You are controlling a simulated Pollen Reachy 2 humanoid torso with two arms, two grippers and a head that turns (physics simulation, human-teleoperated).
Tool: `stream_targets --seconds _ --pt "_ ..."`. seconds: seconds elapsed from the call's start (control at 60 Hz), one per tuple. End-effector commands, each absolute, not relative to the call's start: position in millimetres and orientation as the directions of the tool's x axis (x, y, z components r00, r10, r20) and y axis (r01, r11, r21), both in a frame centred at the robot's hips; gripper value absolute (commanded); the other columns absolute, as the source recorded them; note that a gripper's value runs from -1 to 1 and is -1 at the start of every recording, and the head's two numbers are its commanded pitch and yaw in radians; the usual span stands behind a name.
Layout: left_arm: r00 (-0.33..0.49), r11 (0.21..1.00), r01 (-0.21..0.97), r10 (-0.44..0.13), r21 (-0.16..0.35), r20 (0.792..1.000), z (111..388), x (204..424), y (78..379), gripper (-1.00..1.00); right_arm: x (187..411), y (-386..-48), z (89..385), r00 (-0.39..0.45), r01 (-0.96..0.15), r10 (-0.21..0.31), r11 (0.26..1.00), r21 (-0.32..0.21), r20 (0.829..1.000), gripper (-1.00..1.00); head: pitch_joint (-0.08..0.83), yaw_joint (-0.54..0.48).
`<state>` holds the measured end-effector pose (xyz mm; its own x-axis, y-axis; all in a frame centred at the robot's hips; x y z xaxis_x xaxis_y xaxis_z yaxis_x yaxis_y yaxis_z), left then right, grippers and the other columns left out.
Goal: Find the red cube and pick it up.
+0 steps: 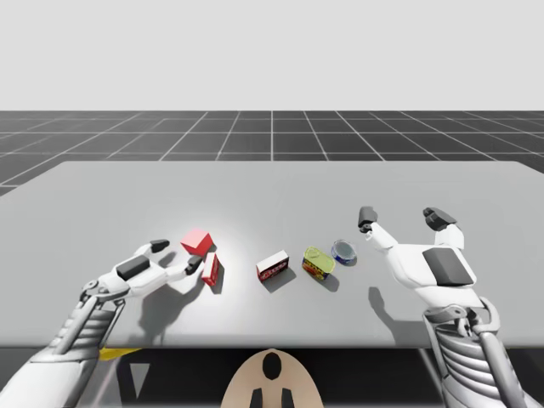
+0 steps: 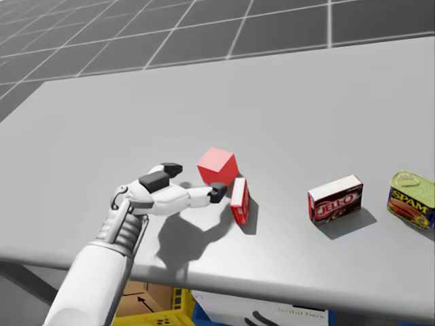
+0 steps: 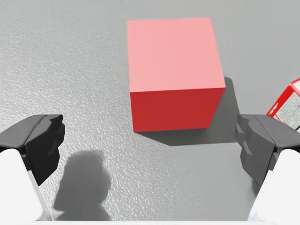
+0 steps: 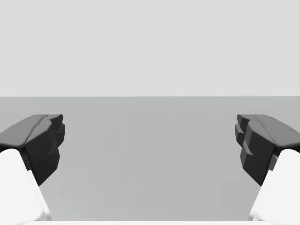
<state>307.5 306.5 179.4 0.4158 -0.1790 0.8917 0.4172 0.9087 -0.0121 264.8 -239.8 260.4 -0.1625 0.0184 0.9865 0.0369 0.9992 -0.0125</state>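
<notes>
Furthest left, my left gripper (image 1: 177, 255) lies low over the table (image 1: 255, 187), fingers spread wide and holding nothing. The left wrist view shows bare table between each finger and the red cube (image 3: 174, 75). That cube sits flat on the table just ahead of the open fingers, within the width of their gap, with one face turned almost squarely toward the gripper. Its sides are equal, so it has no long axis, and in the head view one vertical edge points toward my head. Just beside it to the right, a small red box (image 2: 239, 200) stands on a narrow side, its long axis running away from me. It is close against the gripper's finger on that side, perhaps touching, and the left wrist view cuts it off. Further right, well apart, lie a red-and-white box (image 1: 273, 266), a yellow rectangular tin (image 1: 319, 263) clipped by the head view's edge, and a blue round can (image 1: 344, 252) just beside the tin. Rightmost, my right gripper (image 1: 402, 218) hangs above bare table, fingers wide, holding nothing.
</notes>
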Motion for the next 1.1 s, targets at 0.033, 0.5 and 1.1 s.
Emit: stream_targets --seconds 0.033,0.5,1.1 --pt "0.426 0.901 0.432 -0.175 -0.030 0.888 173.4 322.5 284.8 -1.00 264.4 -238.2 259.2 -0.160 0.036 0.005 0.999 0.001 0.987 -1.00 0.628 0.34" --pt "0.444 0.946 0.324 -0.138 -0.014 0.885 166.0 347.0 258.4 -1.00 264.4 -238.6 260.1 -0.161 0.031 0.000 1.000 0.005 0.987 -1.00 0.631 0.33" --pt "0.453 0.945 0.327 -0.162 0.006 0.877 158.5 341.4 257.3 1.00 264.0 -239.8 260.7 -0.160 0.036 -0.008 0.999 0.014 0.987 -1.00 0.465 0.34"
